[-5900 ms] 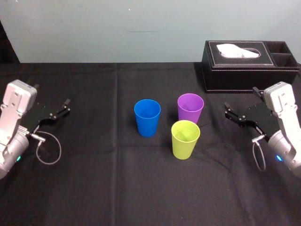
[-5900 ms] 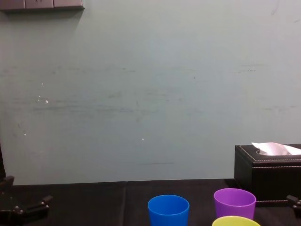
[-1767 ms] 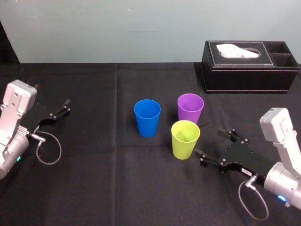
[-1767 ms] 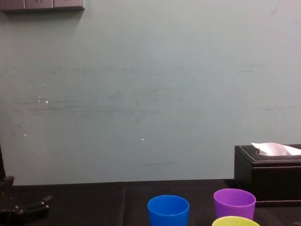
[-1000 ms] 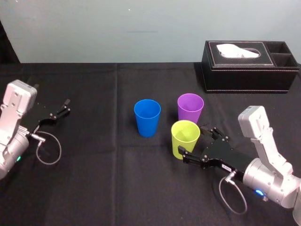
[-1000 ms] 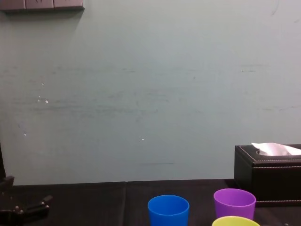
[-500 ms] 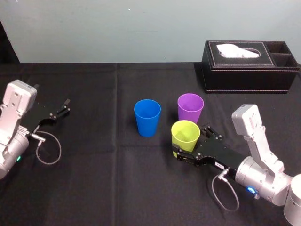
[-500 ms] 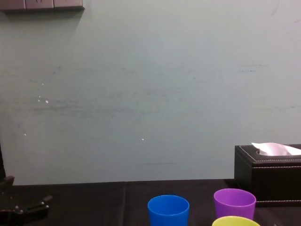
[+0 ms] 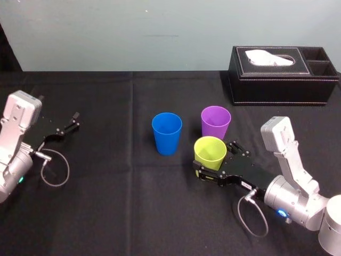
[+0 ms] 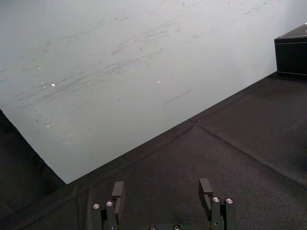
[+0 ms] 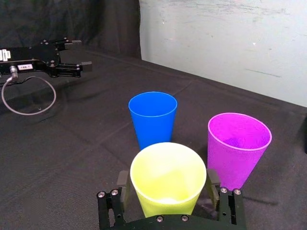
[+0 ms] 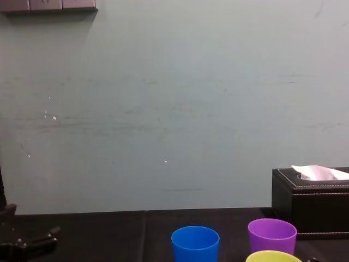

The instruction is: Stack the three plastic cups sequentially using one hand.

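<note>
Three cups stand upright on the black cloth: a blue cup (image 9: 167, 132) (image 11: 152, 117) (image 12: 195, 243), a purple cup (image 9: 216, 121) (image 11: 238, 146) (image 12: 272, 234) and, nearest me, a yellow-green cup (image 9: 210, 152) (image 11: 168, 175) (image 12: 272, 256). My right gripper (image 9: 216, 159) (image 11: 168, 184) is open, low at the table, with one finger on each side of the yellow-green cup's lower half. A finger (image 11: 123, 179) shows beside the cup wall; I cannot tell if it touches. My left gripper (image 9: 72, 122) (image 10: 161, 191) rests open at the far left, holding nothing.
A black leather tissue box (image 9: 282, 74) (image 12: 311, 196) stands at the back right against the pale wall. The purple cup is close behind the right gripper's far finger. The blue cup stands just left of the yellow-green one. Black cloth (image 9: 106, 213) covers the table.
My right gripper has moved leftward from the far right, so its open fingers now reach around the yellow-green cup. The cups and the left arm have not moved.
</note>
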Action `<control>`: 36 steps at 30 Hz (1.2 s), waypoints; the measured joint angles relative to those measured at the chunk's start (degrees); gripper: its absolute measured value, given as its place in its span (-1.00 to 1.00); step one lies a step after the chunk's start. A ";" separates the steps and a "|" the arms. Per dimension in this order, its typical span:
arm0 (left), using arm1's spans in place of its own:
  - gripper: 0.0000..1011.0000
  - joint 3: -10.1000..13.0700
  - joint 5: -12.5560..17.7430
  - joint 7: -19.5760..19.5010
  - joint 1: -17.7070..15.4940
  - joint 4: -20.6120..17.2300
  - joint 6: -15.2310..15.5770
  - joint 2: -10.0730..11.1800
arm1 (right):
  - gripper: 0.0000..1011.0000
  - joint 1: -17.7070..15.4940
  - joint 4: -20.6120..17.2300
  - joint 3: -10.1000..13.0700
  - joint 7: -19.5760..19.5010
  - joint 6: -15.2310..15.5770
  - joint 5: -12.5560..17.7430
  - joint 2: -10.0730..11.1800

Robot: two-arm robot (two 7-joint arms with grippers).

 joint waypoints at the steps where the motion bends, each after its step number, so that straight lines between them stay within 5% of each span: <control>1: 1.00 0.00 0.00 0.00 0.00 0.00 0.00 0.00 | 0.92 0.00 -0.01 0.00 -0.01 0.01 0.01 0.01; 12: 1.00 0.00 0.00 0.00 0.00 0.00 0.00 0.00 | 0.51 -0.06 -0.13 -0.06 -0.05 0.08 0.06 0.13; 27: 1.00 0.00 0.00 0.00 0.00 0.00 0.00 0.00 | 0.45 -0.08 -0.21 -0.10 -0.14 0.14 0.10 0.20; 36: 1.00 0.00 0.00 0.00 0.00 0.00 0.00 0.00 | 0.45 -0.22 -0.45 2.73 1.64 -1.19 2.00 0.23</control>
